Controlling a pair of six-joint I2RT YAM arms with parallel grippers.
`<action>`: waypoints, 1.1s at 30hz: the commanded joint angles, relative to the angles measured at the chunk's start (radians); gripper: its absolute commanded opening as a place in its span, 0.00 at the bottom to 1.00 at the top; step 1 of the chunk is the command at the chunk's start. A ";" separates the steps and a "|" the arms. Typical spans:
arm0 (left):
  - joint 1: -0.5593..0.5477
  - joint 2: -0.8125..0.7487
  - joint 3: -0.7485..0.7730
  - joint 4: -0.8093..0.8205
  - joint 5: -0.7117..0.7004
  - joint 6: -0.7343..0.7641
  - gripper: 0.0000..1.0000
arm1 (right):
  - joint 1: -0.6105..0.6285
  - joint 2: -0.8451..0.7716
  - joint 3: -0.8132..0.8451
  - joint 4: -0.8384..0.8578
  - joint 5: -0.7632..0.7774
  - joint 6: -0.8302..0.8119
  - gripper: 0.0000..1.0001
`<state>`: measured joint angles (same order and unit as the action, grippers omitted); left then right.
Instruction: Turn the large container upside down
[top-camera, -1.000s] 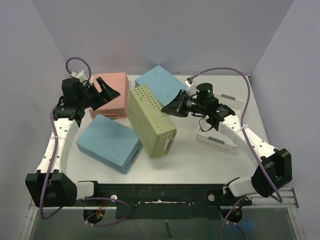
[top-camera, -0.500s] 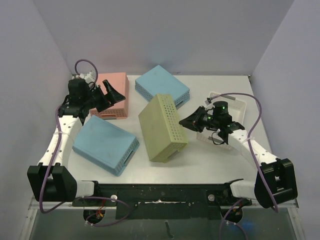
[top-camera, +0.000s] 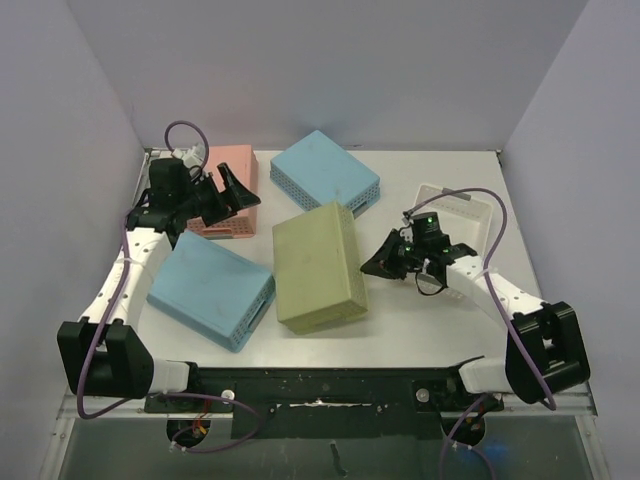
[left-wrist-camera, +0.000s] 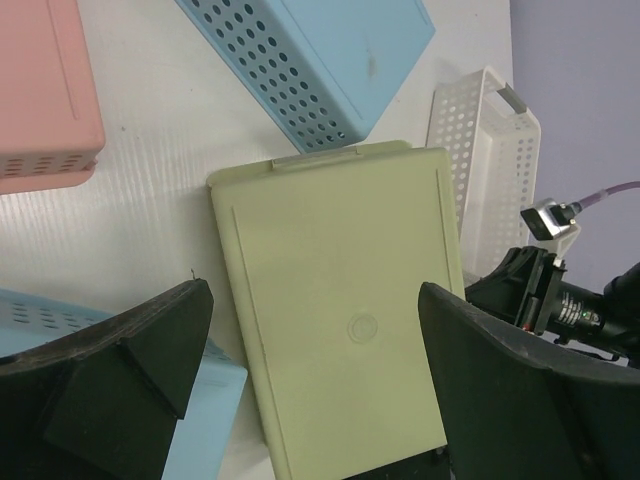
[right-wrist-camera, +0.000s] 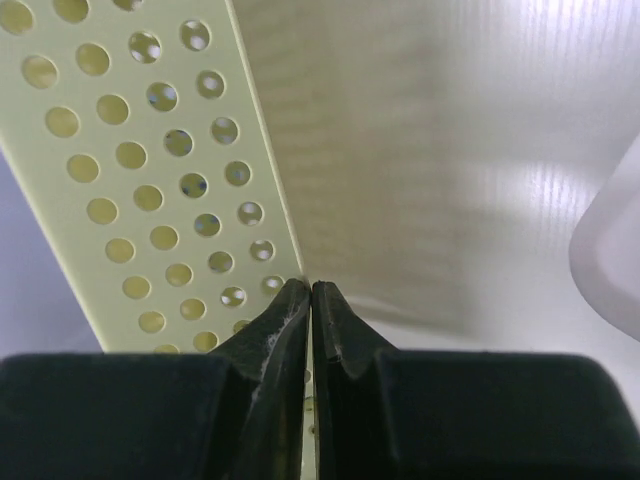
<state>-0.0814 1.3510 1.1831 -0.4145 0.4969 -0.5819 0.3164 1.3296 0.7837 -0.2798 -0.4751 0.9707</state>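
Observation:
The large yellow-green container (top-camera: 318, 265) is still tilted at the table's middle, its right side raised, its smooth solid face turning up and its perforated walls down. It also shows in the left wrist view (left-wrist-camera: 340, 300). My right gripper (top-camera: 372, 265) is shut and sits low at the container's right side. In the right wrist view its tips (right-wrist-camera: 311, 285) touch the lower edge of the perforated wall (right-wrist-camera: 150, 170), with nothing seen between the jaws. My left gripper (top-camera: 240, 190) is open and empty, raised over the pink container, with the yellow-green container between its fingers (left-wrist-camera: 315, 290) in view only.
A pink container (top-camera: 232, 162) stands at the back left. One blue container (top-camera: 325, 172) is at the back middle, another (top-camera: 212, 288) at the near left beside the yellow-green one. A white basket (top-camera: 462, 215) sits on the right under the right arm.
The yellow-green container has tipped further over, with the solid face turning up, but is not flat yet. My right gripper has dropped and come nearer. My left gripper shifted slightly right.

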 joint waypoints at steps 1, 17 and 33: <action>-0.017 0.004 0.008 0.046 -0.004 0.019 0.85 | 0.066 0.040 0.052 -0.050 0.081 -0.074 0.02; -0.157 0.044 0.029 0.044 -0.054 0.062 0.85 | 0.041 0.080 0.403 -0.410 0.417 -0.383 0.66; -0.404 0.102 0.105 0.015 -0.215 0.060 0.85 | -0.151 0.290 0.492 -0.323 0.513 -0.358 0.72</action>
<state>-0.4606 1.4563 1.2266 -0.4088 0.3241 -0.5285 0.1757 1.5726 1.2392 -0.6800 0.0872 0.5941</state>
